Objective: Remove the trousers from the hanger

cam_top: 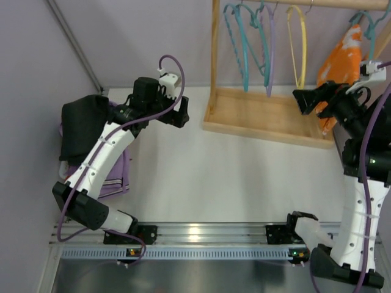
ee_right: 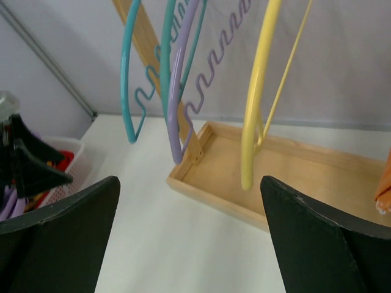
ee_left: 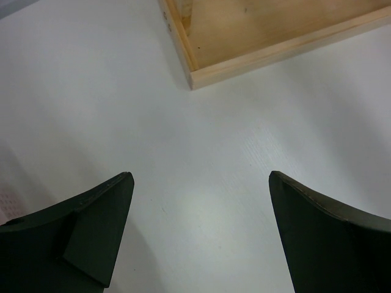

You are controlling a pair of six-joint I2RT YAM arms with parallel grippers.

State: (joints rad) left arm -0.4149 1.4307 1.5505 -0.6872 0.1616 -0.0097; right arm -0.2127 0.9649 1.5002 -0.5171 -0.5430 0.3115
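The trousers [cam_top: 82,125] are still hanging on the hanger [ee_right: 252,122] near the far right corner, so the removal is looking unfinished (taking them off seems left). The left end effector [ee_left: 200,177] and right end effector [ee_right: 189,180] are both gaping wide, holding nothing. Showing: one pair of trousers, one yellow hanger, one lilac hanger [ee_right: 176,122], three teal hangers [ee_right: 124,73].
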